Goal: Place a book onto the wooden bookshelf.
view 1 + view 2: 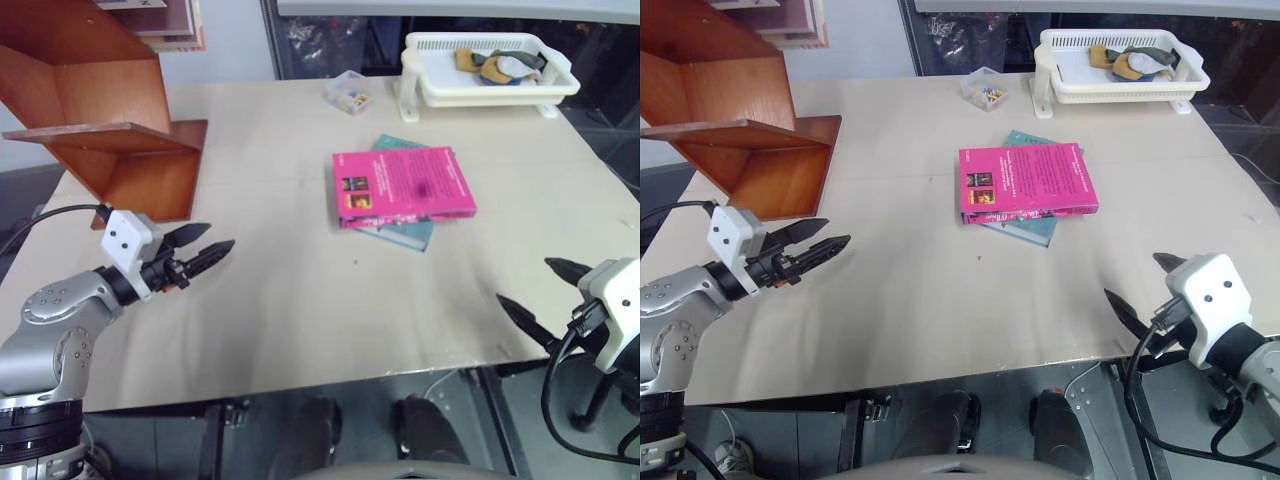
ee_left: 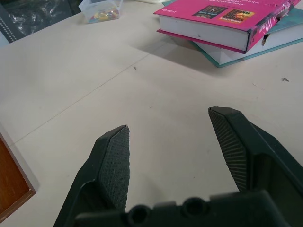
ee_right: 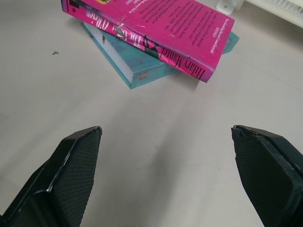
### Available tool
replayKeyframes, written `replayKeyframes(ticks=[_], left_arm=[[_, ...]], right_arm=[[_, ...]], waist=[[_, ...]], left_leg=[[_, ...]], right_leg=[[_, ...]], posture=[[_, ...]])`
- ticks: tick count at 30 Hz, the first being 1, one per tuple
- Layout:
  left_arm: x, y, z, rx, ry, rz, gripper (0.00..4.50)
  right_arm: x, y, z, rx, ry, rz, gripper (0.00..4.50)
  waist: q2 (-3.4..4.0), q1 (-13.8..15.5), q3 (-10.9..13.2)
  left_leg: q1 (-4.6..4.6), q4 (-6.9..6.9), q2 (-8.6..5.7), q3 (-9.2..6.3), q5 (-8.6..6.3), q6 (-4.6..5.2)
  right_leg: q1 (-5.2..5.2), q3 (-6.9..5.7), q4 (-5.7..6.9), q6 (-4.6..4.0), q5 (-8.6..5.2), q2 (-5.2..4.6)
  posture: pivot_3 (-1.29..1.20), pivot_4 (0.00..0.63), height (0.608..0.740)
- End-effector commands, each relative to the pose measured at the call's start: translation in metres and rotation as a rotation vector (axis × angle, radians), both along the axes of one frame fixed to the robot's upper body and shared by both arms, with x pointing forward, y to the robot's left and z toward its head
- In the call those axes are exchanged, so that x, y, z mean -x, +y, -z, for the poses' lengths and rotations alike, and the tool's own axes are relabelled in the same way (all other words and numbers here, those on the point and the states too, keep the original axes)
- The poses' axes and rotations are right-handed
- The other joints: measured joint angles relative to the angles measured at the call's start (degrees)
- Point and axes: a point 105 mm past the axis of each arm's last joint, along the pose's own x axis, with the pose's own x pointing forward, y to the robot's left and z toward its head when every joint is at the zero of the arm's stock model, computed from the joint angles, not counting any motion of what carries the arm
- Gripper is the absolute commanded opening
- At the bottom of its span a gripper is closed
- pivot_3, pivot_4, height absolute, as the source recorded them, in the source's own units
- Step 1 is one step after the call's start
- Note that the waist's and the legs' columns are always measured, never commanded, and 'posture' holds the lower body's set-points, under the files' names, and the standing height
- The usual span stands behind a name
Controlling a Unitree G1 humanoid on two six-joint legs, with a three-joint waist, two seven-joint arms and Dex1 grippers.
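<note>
A magenta-pink book [image 1: 402, 184] lies flat near the middle of the table, stacked on a teal-green book [image 1: 408, 233]. The wooden bookshelf [image 1: 105, 125] stands at the table's far left. My left gripper [image 1: 207, 243] hovers open over the table's near left, in front of the shelf, with nothing between its fingers [image 2: 116, 161]. Open and empty too, my right gripper [image 1: 540, 295] sits at the table's near right edge, its wrist view facing the pink book's spine [image 3: 156, 40].
A white plastic basket tray [image 1: 487, 70] with cloth items stands at the far right. A small clear box [image 1: 349, 92] of coloured bits sits at the back middle. The table's front edge [image 1: 300, 385] runs just below my right gripper.
</note>
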Motion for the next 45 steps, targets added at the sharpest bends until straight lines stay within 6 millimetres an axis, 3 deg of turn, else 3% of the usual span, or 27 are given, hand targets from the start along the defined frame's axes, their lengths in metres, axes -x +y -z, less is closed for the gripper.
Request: replayKeyframes(ticks=[1, 3, 5, 14, 17, 25, 36, 45], left_arm=[[0.003, -0.010, -0.015, -0.003, -0.049, 0.056, 3.35], [0.001, -0.021, -0.018, 0.012, -0.054, 0.086, 3.61], [-0.001, -0.026, -0.018, -0.001, -0.057, 0.092, 4.38], [0.000, -0.053, -0.025, 0.005, -0.062, 0.188, 4.45], [0.003, -0.073, -0.029, -0.001, -0.073, 0.280, 4.50], [0.004, -0.104, -0.035, -0.013, -0.115, 0.408, 4.50], [0.009, -0.120, -0.042, -0.010, -0.150, 0.470, 4.50], [0.009, -0.122, -0.044, 0.030, -0.146, 0.465, 4.50]], right_arm=[[0.001, 0.002, -0.010, 0.010, -0.037, -0.009, 4.50], [-0.005, 0.000, -0.012, 0.002, -0.053, 0.015, 4.50], [-0.008, -0.003, -0.013, 0.005, -0.061, 0.041, 4.50], [-0.029, -0.008, -0.013, -0.031, -0.073, 0.100, 4.50], [-0.054, -0.018, -0.005, -0.041, -0.033, 0.178, 3.74], [-0.124, -0.058, 0.010, 0.087, -0.005, 0.430, 0.12], [-0.185, -0.037, 0.014, 0.026, -0.023, 0.360, 0.05], [-0.195, 0.000, 0.008, -0.055, -0.058, 0.185, 0.05]], waist=[[0.00, 0.01, 0.00], [0.00, -0.01, 0.00], [0.00, 0.11, 0.00], [0.00, 0.65, 0.00], [-0.01, 0.65, 0.00], [0.03, 0.57, 0.02], [0.09, -0.59, 0.06], [0.11, -0.61, 0.07]], left_leg=[[0.00, 0.00, 0.00, 0.00, 0.00, 0.00], [0.00, 0.00, 0.00, 0.00, 0.00, 0.00], [0.00, 0.01, 0.00, 0.00, 0.00, 0.00], [-0.05, -0.02, -0.03, 0.02, 0.00, 0.00], [-0.04, 0.00, -0.02, 0.02, 0.01, 0.00], [-0.11, -0.04, -0.08, 0.12, 0.16, -0.24], [-0.12, -0.09, -0.09, 0.17, 0.16, -0.23], [-0.11, -0.09, -0.07, 0.16, 0.16, -0.24]], right_leg=[[0.00, 0.00, 0.00, 0.00, 0.00, 0.00], [0.00, 0.00, 0.00, 0.00, 0.00, 0.00], [0.00, 0.00, 0.01, 0.00, 0.00, -0.02], [-0.07, 0.01, -0.01, 0.00, 0.01, -0.02], [-0.06, 0.01, 0.02, -0.01, 0.01, 0.00], [-0.13, 0.07, 0.01, -0.05, 0.00, 0.02], [-0.18, 0.13, 0.01, -0.07, -0.01, 0.24], [-0.20, 0.13, 0.06, -0.07, -0.01, 0.27]], posture=[[0.00, 0.150, 0.740], [0.00, 0.150, 0.740], [0.00, 0.150, 0.740], [0.00, 0.150, 0.740], [0.00, 0.150, 0.740], [0.00, 0.150, 0.740], [0.00, 0.150, 0.740], [0.00, 0.150, 0.740]])
